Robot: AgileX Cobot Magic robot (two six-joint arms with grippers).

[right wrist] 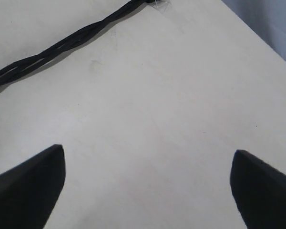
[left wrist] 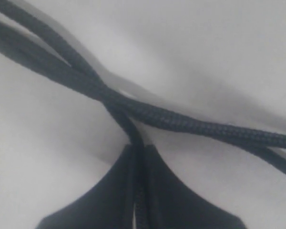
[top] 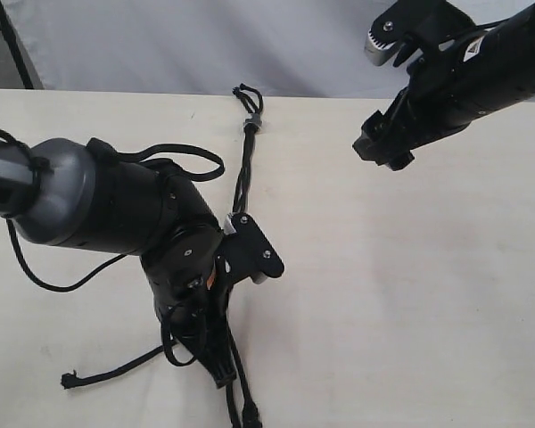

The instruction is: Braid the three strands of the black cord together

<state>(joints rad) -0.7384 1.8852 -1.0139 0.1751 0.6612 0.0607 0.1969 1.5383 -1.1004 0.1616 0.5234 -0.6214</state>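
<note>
It looked like a robotics lab bench. A bare cream surface filled most of the frame, and a plain white backdrop sheet hung along the top. My two black jointed arms, left arm and right arm, came in from the left and upper right, tipped by my left claw and my right claw.

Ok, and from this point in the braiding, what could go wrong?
1. The left gripper pinches just one strand near a crossing; a hard pull may loosen the braided stretch by the grey clip.
2. The right gripper hangs open, away from the rope and holding nothing, so the other two strands can slip out of order.
3. One loose tail lies off to the side, awkward to fetch.
</note>
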